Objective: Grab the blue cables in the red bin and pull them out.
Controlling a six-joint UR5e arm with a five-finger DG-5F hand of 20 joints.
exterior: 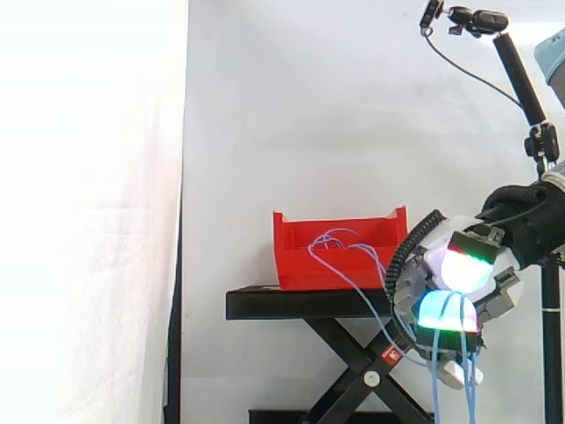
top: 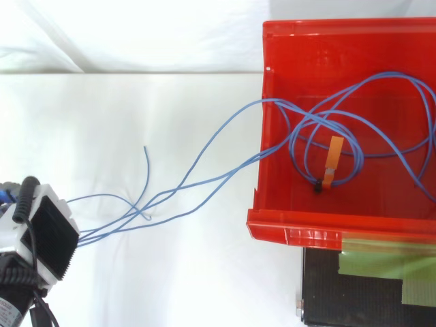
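1. I am holding the hand (exterior: pixel 459 269) curled round the blue cables (top: pixel 109 229), seemingly pinched, well apart from the red bin (top: pixel 293 228).
2. Loops are lying in the bin; pulling is risking snags on its rim, dragging it, or strands slipping.

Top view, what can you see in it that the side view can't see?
Looking down from the top: the orange tag and the blue cables looping inside the red bin, plus green tape on the stand. From the side: the glowing fingertip pads and the stand's crossed legs. Both: the cables running from the bin to the hand that grips them.
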